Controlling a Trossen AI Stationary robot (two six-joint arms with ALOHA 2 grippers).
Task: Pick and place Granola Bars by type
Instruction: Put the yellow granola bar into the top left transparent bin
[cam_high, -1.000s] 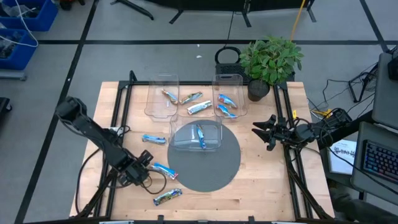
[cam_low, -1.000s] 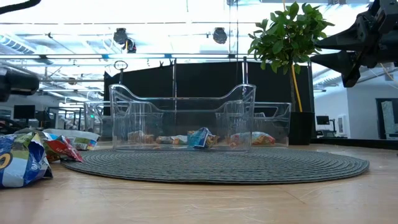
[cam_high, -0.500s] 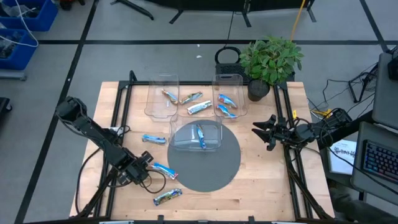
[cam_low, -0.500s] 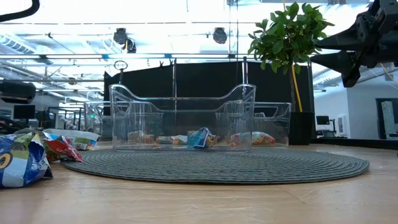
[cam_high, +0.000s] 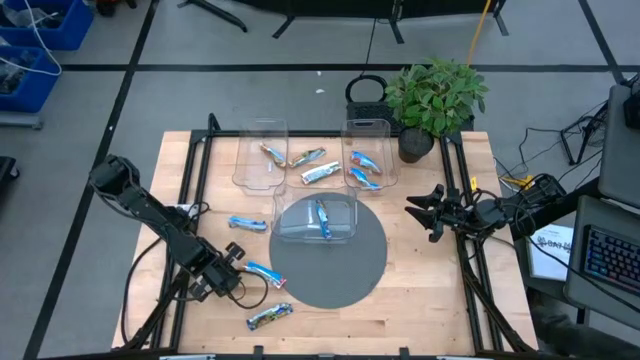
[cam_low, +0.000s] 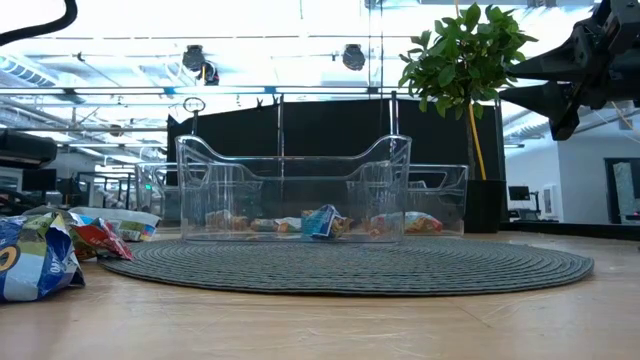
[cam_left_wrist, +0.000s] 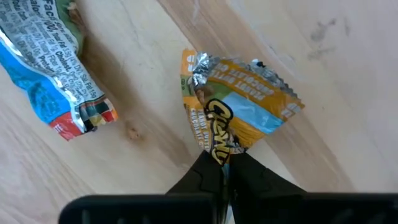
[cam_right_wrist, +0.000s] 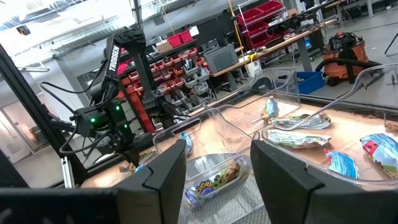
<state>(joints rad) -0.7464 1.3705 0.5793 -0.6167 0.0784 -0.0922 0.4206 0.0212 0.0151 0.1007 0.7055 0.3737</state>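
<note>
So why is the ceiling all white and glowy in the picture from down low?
Low view: bright ceiling lights wash the top out, and the plant stands dark against them. The crumpled wrapper close to the lens looks big and soft. Left wrist view: the orange bar in the left tool has shiny spots on its foil.

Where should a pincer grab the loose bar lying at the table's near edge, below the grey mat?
Take the bar across its narrow middle, coming straight down from above. It lies flat on the table, long axis slightly tilted, with bare wood on both long sides, so fingers set across that axis should fit. The crimped ends look too thin to hold.
</note>
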